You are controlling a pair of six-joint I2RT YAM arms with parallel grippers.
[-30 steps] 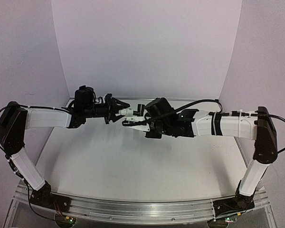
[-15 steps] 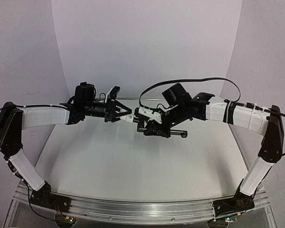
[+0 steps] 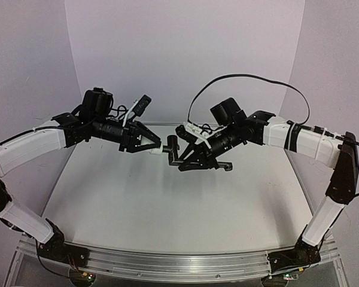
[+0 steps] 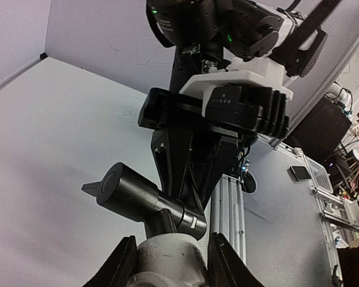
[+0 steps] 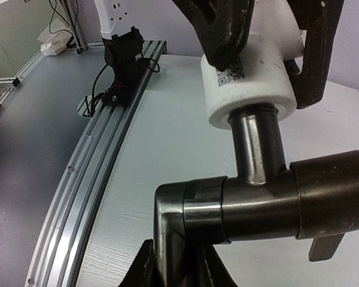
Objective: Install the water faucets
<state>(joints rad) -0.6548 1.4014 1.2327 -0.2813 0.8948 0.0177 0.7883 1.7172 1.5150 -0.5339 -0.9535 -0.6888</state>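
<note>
Both arms meet above the middle of the table. My left gripper (image 3: 156, 147) is shut on the white cylindrical fitting (image 3: 160, 149), whose sides sit between the two fingers in the left wrist view (image 4: 170, 260). The black faucet (image 3: 175, 150) has its short stem in the end of that fitting (image 5: 251, 84). Its crossbar body (image 5: 260, 206) lies across the right wrist view. My right gripper (image 5: 175, 254) is shut on the faucet's thin rod just below the elbow. The rod's far end (image 3: 227, 167) sticks out to the right.
The white table (image 3: 167, 206) lies well below the held parts. An aluminium rail (image 3: 167, 263) runs along the near edge with both arm bases on it. Pale walls close the back and sides. A black cable (image 3: 251, 78) arches over the right arm.
Both arms have lifted. The left elbow swung outward. The right wrist rolled and its cable arches higher. The faucet and fitting stay together between the grippers.
</note>
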